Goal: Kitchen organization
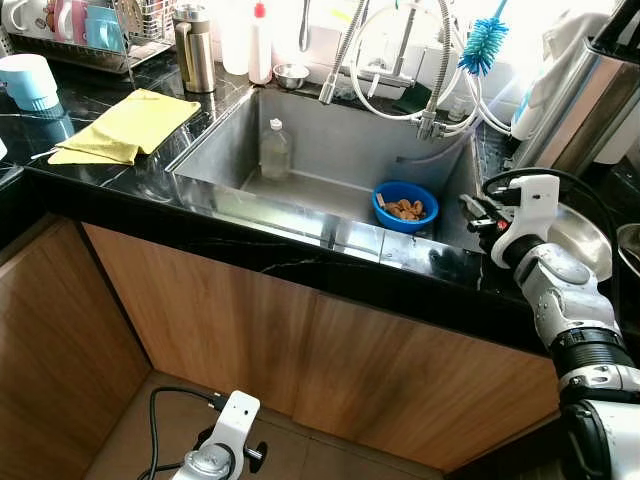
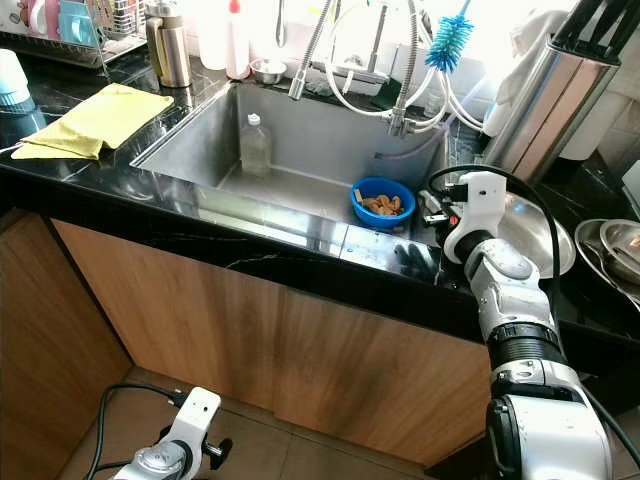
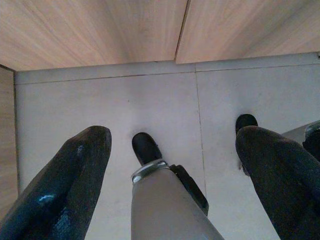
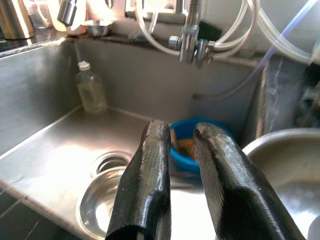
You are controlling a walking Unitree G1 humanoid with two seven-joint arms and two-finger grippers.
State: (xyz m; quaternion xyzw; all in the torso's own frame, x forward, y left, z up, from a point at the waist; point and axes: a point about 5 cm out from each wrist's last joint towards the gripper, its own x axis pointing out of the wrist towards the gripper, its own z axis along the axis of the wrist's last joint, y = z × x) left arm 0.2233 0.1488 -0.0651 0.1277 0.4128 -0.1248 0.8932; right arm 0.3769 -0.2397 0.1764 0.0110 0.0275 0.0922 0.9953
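The right gripper [image 4: 182,180] hovers at the sink's [image 1: 300,215] right edge, its two black fingers [image 4: 145,185] drawn close together with only a thin gap and nothing between them. It points nearly level across the basin toward the blue bowl [image 1: 406,206], which sits on the sink floor at about 2 o'clock from the basin's centre, near the right wall and well apart from the clear bottle [image 1: 275,150] standing at 10 o'clock by the back-left corner.

The bowl looks like thin plastic — light, a little flexible at the rim and probably wet and slippery. It holds brownish scraps, so it should stay level. I would judge the best hold to be a pinch on the near rim, one finger inside and one outside. The fingers would have to spread first.

The bottle seems light too, part-filled with a pale liquid. Its neck under the white cap would be the sure grip. No label or writing can be read on it, nor on the steel flask [image 1: 194,48] or the white squeeze bottle [image 1: 260,45] on the counter behind.

The left gripper [image 3: 170,175] hangs idle over the floor tiles, fingers spread wide and empty — a yellow cloth [image 1: 125,127] lies on the counter at 9 o'clock from the sink
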